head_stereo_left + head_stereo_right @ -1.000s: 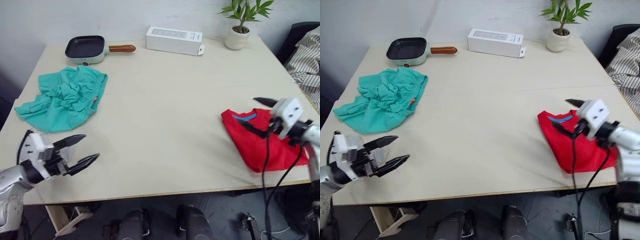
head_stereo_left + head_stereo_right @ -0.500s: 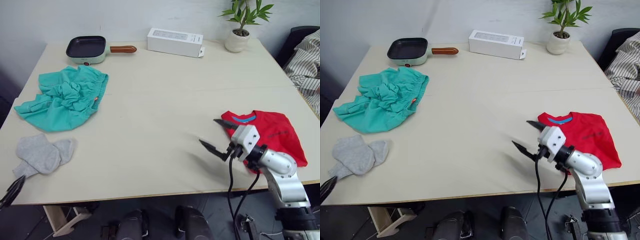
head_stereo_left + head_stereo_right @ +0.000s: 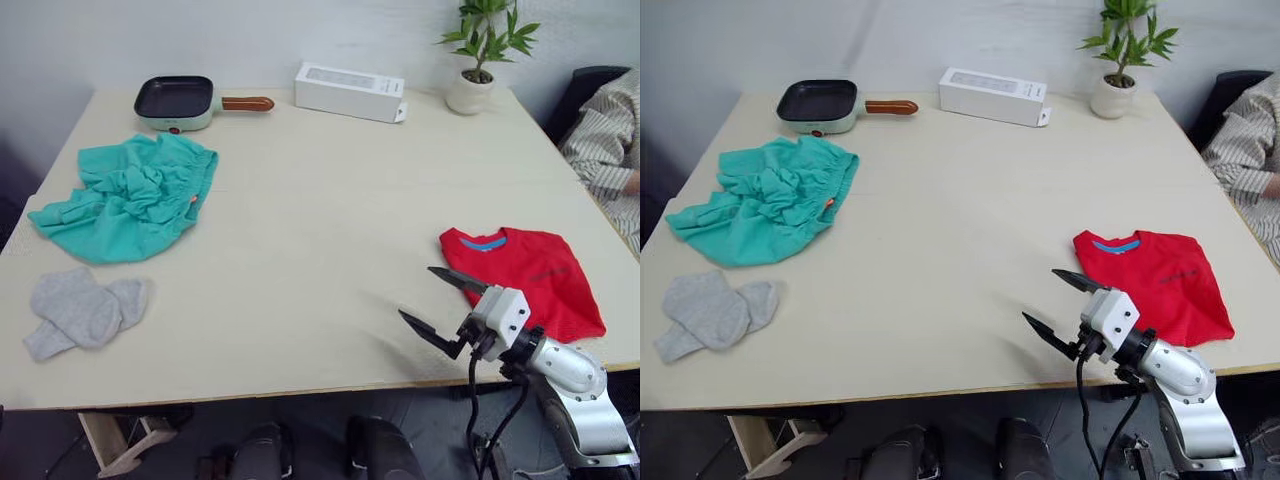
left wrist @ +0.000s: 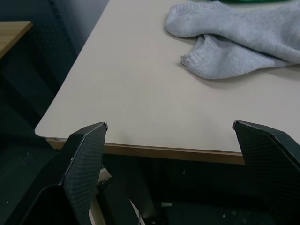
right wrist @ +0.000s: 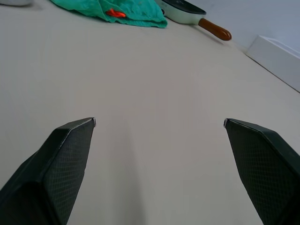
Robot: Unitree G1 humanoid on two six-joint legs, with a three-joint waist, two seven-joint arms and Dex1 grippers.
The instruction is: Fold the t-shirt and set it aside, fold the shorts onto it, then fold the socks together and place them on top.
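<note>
— What has shifted?
— The right gripper (image 3: pixel 440 302) has been drawn nearer the table's (image 3: pixel 300 200) front edge, jaws spread, empty.
— Any writing?
— None legible. The folded t-shirt (image 3: pixel 525 275) lies right; shorts (image 3: pixel 125 195) and socks (image 3: pixel 80 310) left.

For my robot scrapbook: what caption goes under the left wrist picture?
Open left tool hangs off the table's front edge, facing the grey socks.

Table (image 3: pixel 320 200) with clothes, pan, box, plant.

Folded t-shirt (image 3: pixel 525 278), crumpled shorts (image 3: pixel 125 195), socks (image 3: pixel 82 310) lie apart.
</note>
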